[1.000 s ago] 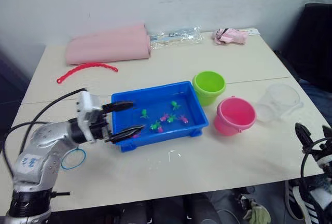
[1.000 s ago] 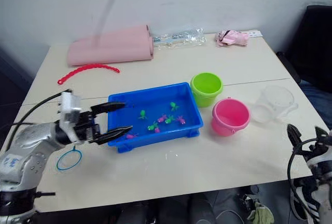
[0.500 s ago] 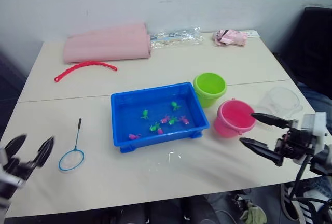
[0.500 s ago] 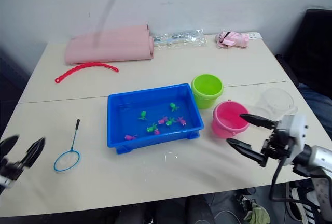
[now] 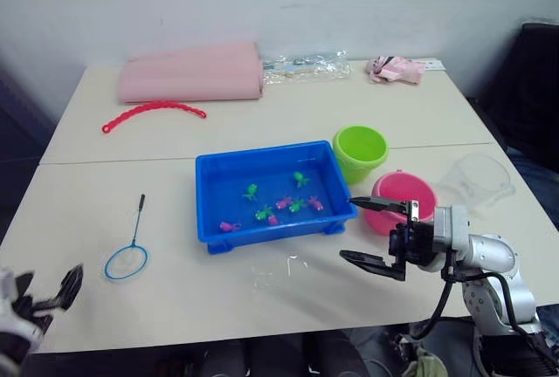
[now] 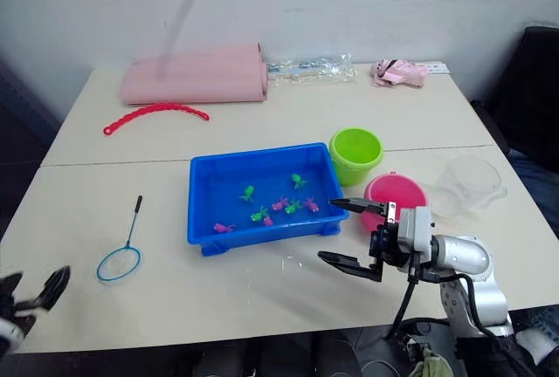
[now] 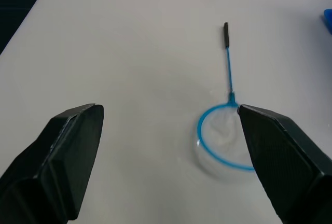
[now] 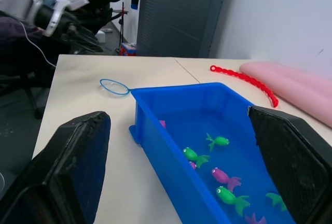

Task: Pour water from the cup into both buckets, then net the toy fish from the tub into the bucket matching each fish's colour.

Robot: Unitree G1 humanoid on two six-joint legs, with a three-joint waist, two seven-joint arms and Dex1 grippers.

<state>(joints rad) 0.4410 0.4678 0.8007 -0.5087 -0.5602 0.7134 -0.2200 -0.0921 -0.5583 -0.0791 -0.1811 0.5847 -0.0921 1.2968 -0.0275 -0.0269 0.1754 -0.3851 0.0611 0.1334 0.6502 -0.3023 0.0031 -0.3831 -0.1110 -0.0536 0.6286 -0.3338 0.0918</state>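
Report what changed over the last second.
The left gripper pulled back from the tub's left end to the table's near-left corner, open and empty. The right gripper swung in from the right edge to the tub's right end, in front of the pink bucket, open and empty. Net, fish, green bucket and cup lie as before.

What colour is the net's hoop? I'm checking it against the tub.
Blue, with a black-tipped handle; the net shows best in the left wrist view.
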